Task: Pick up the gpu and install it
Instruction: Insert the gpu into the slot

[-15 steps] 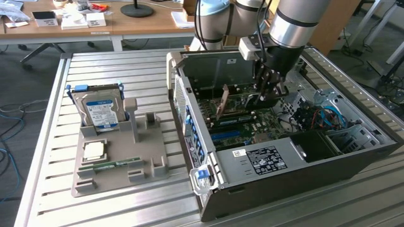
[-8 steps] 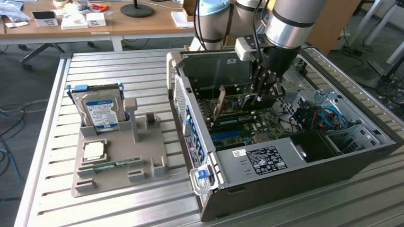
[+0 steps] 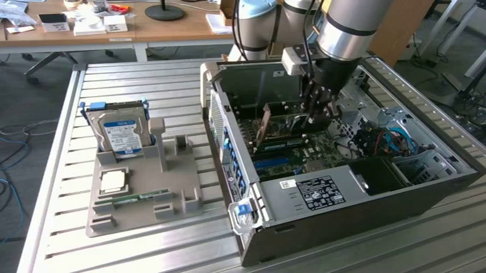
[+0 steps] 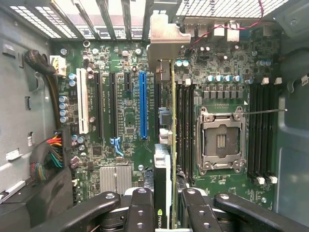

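As it stands edge-on over the motherboard (image 4: 123, 133), the gpu (image 4: 163, 183) is clamped between the jaws

From a raised exterior camera we look down at an angle, from well back, on the whole open computer case (image 3: 365, 219) with the gripper (image 3: 319, 111) inside it, while our wrist camera, just behind the gripper, faces along it, close over the clamped gpu (image 4: 162, 169) and the motherboard (image 4: 120, 121) beyond, which both views share.
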